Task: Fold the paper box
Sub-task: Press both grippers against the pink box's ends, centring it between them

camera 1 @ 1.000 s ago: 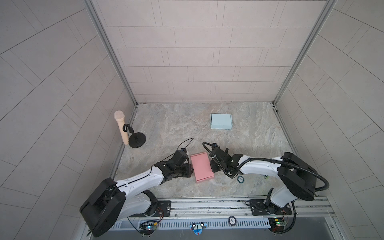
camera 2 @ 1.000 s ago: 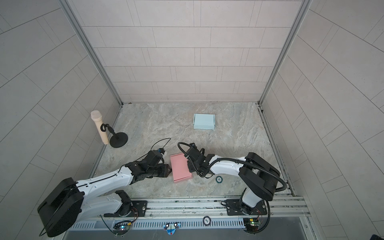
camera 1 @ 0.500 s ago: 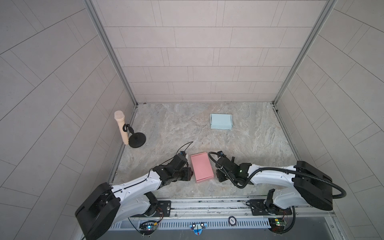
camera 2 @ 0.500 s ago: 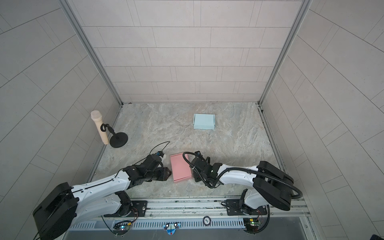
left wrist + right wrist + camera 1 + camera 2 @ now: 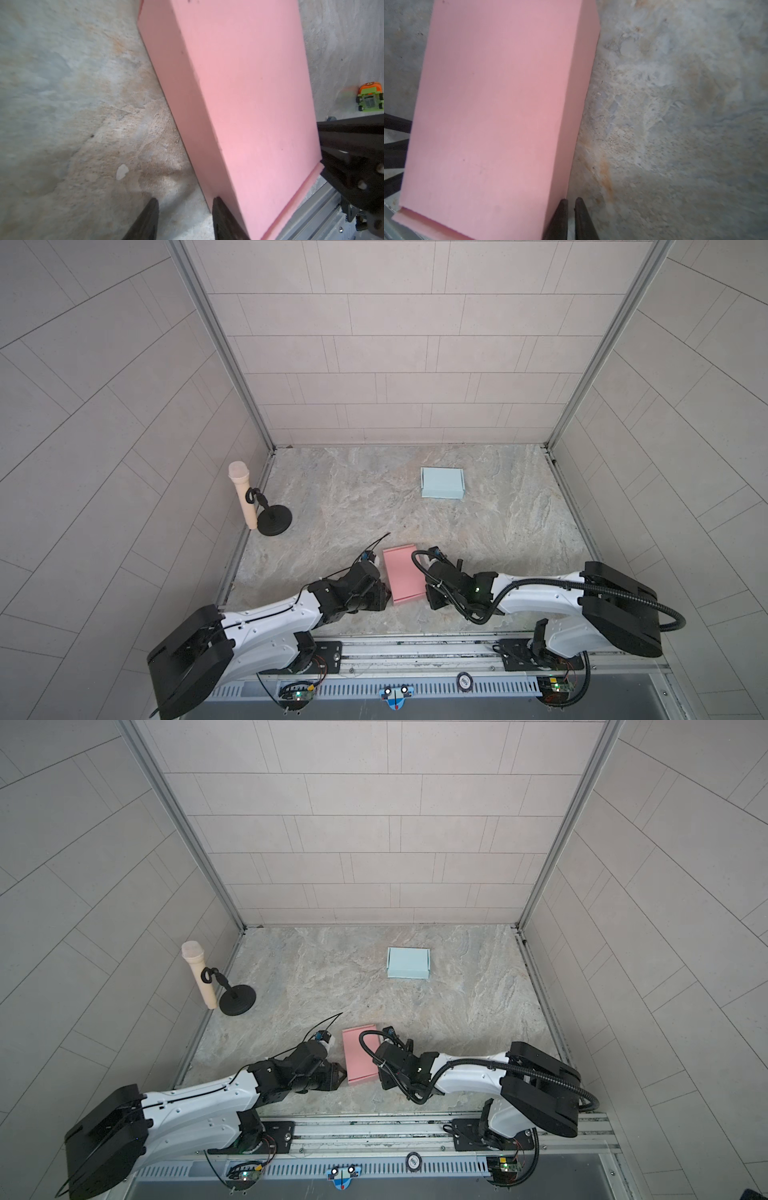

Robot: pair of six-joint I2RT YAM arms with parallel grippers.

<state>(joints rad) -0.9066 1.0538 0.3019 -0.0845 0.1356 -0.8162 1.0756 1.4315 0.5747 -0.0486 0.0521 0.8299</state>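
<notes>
The pink paper box [image 5: 405, 574] lies flat at the front of the worktop [image 5: 353, 497], with the left tool [image 5: 185, 218] apart and the right tool [image 5: 571, 216] together and empty, one at each side, maybe to keep it straight.

Smooth, matt pink paperboard on the paper box [image 5: 404, 574], faintly speckled up close, with a thin layered edge at one end. Same matt paper finish, in pale blue, on the blue box [image 5: 442, 483]. Stone-look surface [image 5: 353, 506], mottled grey and tan, grainy and dull. Matt black left fingers [image 5: 146, 222] and right fingers [image 5: 582, 220]. Glossy white plastic shells on the left arm [image 5: 266, 622] and right arm [image 5: 536, 597]. Dull silver metal on the rail [image 5: 415, 649]. Matt, pale, tile-pattern walls [image 5: 415, 344]. Shiny green-and-orange plastic on a toy car [image 5: 371, 96].
</notes>
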